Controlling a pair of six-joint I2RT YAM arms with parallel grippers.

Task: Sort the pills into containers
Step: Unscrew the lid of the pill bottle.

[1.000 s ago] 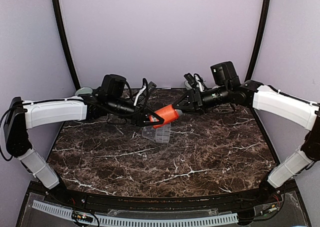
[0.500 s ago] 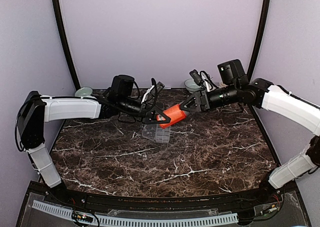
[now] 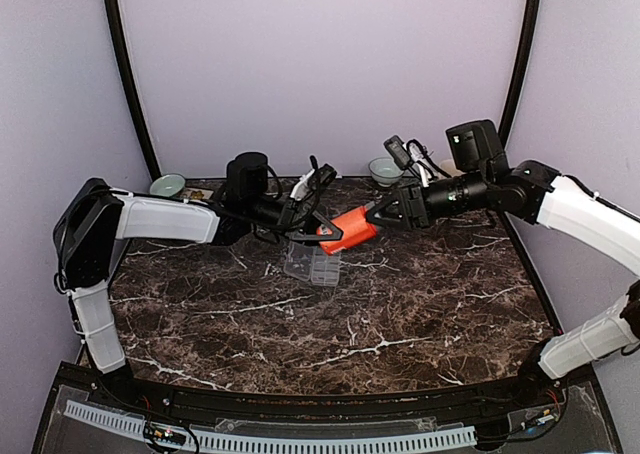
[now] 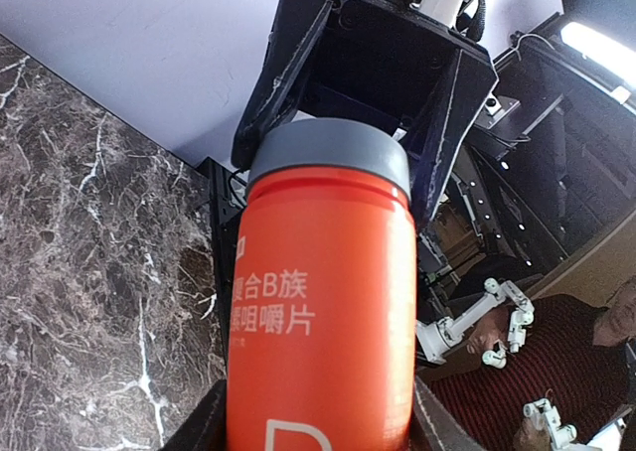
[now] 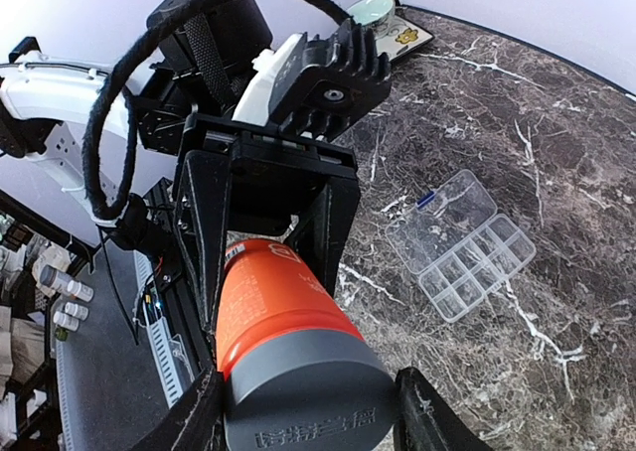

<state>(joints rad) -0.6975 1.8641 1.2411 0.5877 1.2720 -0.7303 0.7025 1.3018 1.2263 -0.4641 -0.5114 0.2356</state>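
Two grippers are sharing one orange bottle in the air over the middle of the marble table. The left gripper is clamping, partway closed, around its body, and the right gripper is pinching, likewise partway closed, around its grey cap. The bottle is lying nearly level, its long axis running left to right with the cap pointing right. Just below it and a little nearer, the organiser box is lying flat on the table, opened out, with its clear lid folded to the left and the compartmented tray on the right. The tray's long axis is running roughly near to far. Whether anything is sitting in the compartments is too small to tell. A blue speck is showing at the lid's edge, but it cannot be made out. The frame edge is cutting off the bottle's base in the left wrist view, and the right fingers are mostly hiding the cap in the top view.
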